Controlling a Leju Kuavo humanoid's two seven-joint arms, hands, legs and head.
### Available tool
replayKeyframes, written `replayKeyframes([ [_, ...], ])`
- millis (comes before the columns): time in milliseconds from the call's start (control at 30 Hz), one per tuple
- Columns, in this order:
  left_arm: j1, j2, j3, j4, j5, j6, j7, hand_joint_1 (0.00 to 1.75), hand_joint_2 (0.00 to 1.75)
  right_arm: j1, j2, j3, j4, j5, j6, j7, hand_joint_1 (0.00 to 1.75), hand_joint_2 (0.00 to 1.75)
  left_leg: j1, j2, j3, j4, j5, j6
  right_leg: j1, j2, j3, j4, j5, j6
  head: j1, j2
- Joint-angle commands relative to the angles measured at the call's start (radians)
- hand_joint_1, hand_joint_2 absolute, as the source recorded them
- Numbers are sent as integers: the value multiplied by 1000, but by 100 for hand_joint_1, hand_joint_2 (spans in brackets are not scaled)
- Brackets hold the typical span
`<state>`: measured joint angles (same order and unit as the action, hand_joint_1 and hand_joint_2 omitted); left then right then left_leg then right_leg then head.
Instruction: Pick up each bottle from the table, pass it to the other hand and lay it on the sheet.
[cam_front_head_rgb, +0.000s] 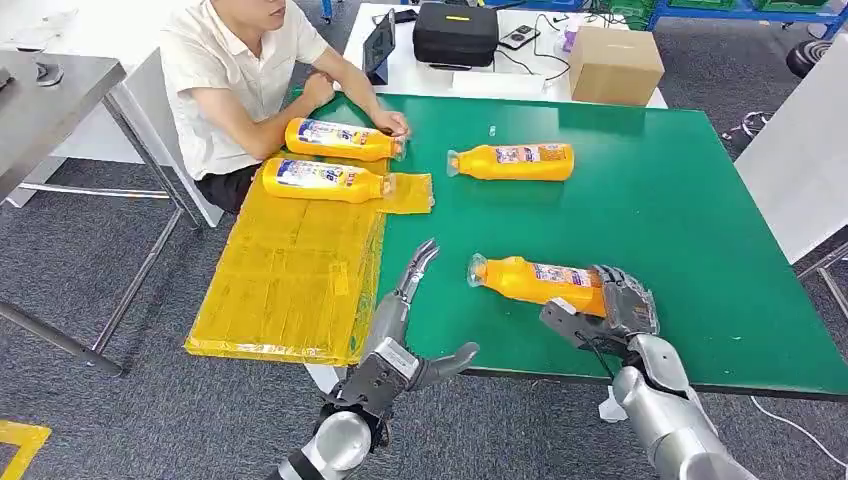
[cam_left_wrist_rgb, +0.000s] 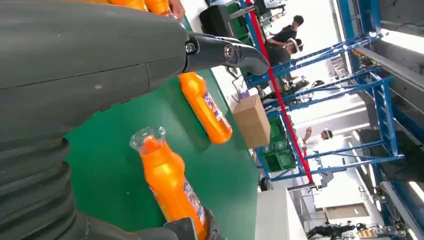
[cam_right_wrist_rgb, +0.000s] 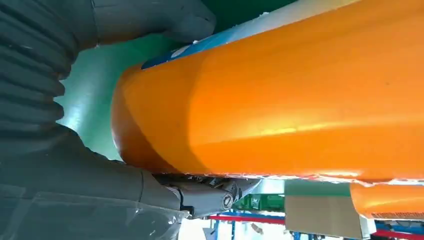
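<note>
Right robot hand (cam_front_head_rgb: 612, 305) clamped round base of nearest bottle (cam_front_head_rgb: 535, 280), lying on green worktop (cam_front_head_rgb: 680, 220) near front edge. Left robot hand (cam_front_head_rgb: 405, 320) fingers apart, holding nothing (hovering by yellow sheet (cam_front_head_rgb: 285, 280)). Two bottles (cam_front_head_rgb: 325, 180) already on sheet, another (cam_front_head_rgb: 515, 161) mid-worktop.

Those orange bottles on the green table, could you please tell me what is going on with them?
The right robot hand grips the base end of the nearest bottle, which lies on the green table. The left robot hand is open beside it, holding nothing. Two bottles lie at the far end of the yellow sheet, where a seated person's hand touches one. A fourth bottle waits on the table.
</note>
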<state>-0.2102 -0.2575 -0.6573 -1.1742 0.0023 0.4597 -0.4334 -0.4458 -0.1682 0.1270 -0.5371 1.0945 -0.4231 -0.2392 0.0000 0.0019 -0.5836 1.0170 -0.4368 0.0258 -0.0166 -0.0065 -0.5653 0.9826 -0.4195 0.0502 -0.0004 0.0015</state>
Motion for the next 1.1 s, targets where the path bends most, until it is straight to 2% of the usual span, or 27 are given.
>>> replayKeyframes([
  [33,6,4,34,20,131,61,-73,0,175,120,114,-89,-131,-308,59,-235,175,175,2,-1,0,-2,1,-2,2,-1,1,-2,1,-2,0,0],
  [67,6,8,25,38,145,73,-83,0,175,136,126,-67,-190,-326,50,-223,175,175,2,-1,-1,-3,1,-2,2,0,0,-3,1,-3,0,0],
  [167,51,35,23,100,312,-69,-6,0,175,185,141,-4,-352,-427,15,-195,175,175,2,4,-1,-2,0,-3,2,5,-1,-1,1,-4,0,0],
  [300,153,82,71,64,463,-200,15,0,175,260,140,-11,-489,-537,-21,-232,175,175,0,2,-2,-3,0,-2,0,2,-2,-1,1,-4,0,0],
  [400,193,88,117,-15,581,-227,39,0,175,292,163,-37,-573,-620,-59,-292,175,175,1,3,-7,-2,-1,-3,1,3,-7,0,0,-5,0,0],
  [500,191,72,124,-43,658,-188,87,0,175,304,186,-25,-639,-673,-53,-293,175,175,1,2,-15,0,0,-2,1,2,-13,2,0,-4,0,0],
  [767,162,81,100,11,736,-209,94,0,175,298,179,37,-648,-681,-63,-280,175,175,1,0,-18,-1,1,-3,1,1,-15,1,0,-5,0,0],
  [900,135,72,106,24,819,-294,142,0,175,271,223,154,-622,-669,-7,-292,175,175,2,2,-18,-1,0,-3,2,3,-16,1,1,-5,0,0],
  [1100,80,63,73,-9,730,-282,58,0,175,249,250,352,-531,-669,83,-241,173,175,2,2,-19,0,0,-3,2,3,-18,2,1,-6,0,0],
])
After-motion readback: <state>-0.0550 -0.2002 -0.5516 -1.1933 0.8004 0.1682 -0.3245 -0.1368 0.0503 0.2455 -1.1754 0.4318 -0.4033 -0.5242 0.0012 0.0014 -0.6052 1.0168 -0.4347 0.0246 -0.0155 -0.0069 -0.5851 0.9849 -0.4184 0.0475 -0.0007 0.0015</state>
